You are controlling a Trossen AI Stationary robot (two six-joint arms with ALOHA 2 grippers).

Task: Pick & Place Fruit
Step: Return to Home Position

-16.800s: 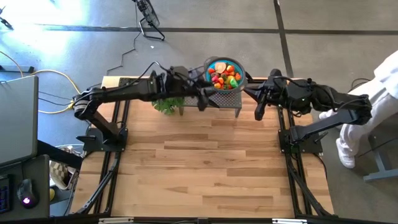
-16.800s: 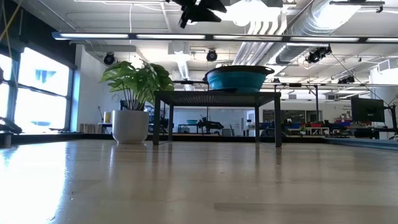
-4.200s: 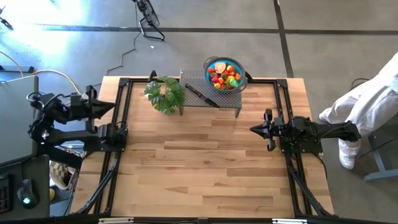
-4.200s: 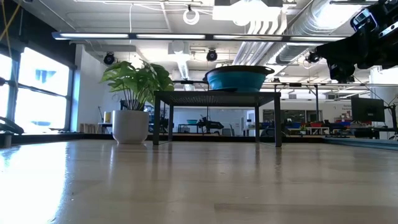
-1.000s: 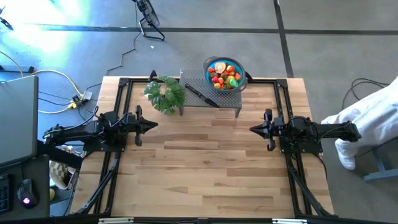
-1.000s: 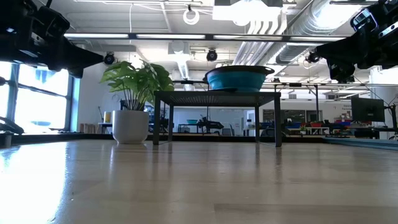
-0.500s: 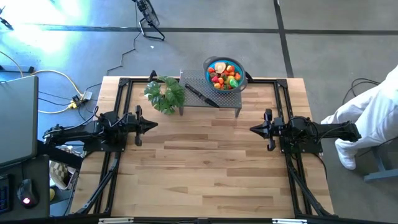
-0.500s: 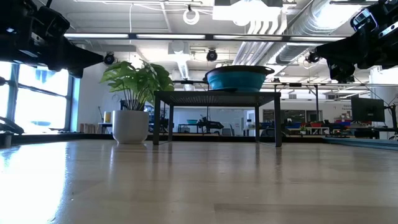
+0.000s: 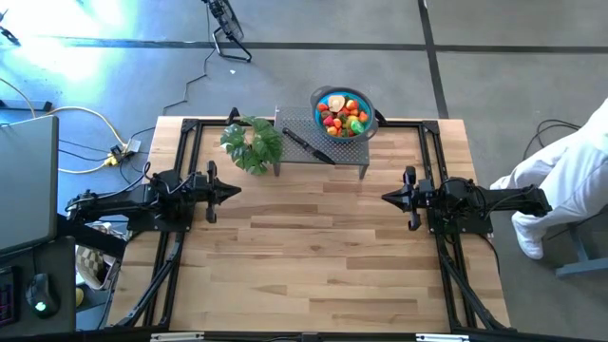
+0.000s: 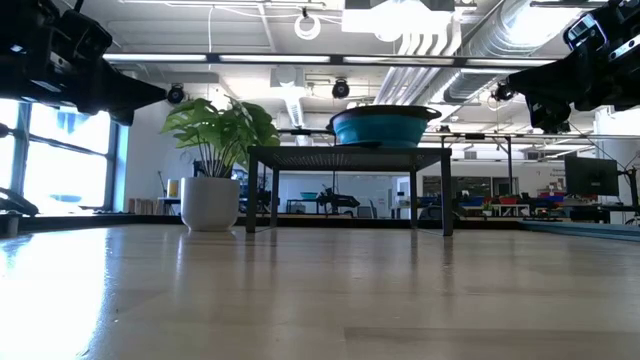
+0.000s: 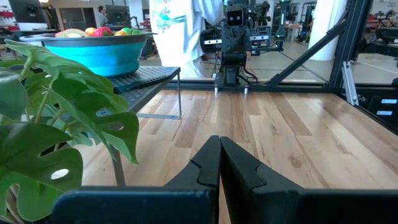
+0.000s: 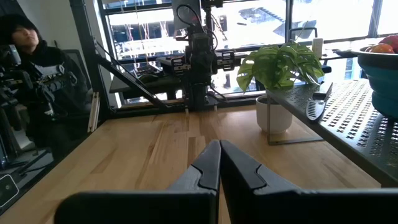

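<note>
**Left claw (image 9: 232, 190) and right claw (image 9: 388, 198) pressed shut, holding nothing, on either side of the worktop (image 9: 313, 256)**

The wooden worktop fills the middle of the high view. The two dark arms are folded back at its left and right edges. Their claws face each other across bare boards, well apart. In each wrist view that arm's own fingers (image 11: 205, 169) (image 12: 239, 169) meet tip against tip with nothing between them.

A person in white (image 9: 570, 176) sits beyond the worktop's right edge. At the far edge a black mesh shelf (image 9: 353, 154) stands on legs, and a leafy potted plant (image 9: 252, 144) sits just beside its left end. The blue bowl (image 9: 317, 99) rests on the shelf's right half. A black-handled knife (image 9: 306, 145) lies on the mesh beside it, on the plant's side.

The fruit (image 9: 343, 114) is heaped inside the bowl in red, orange, yellow and green pieces, with one pale piece at the top. In the left wrist view the pile shows above the bowl's rim.
</note>
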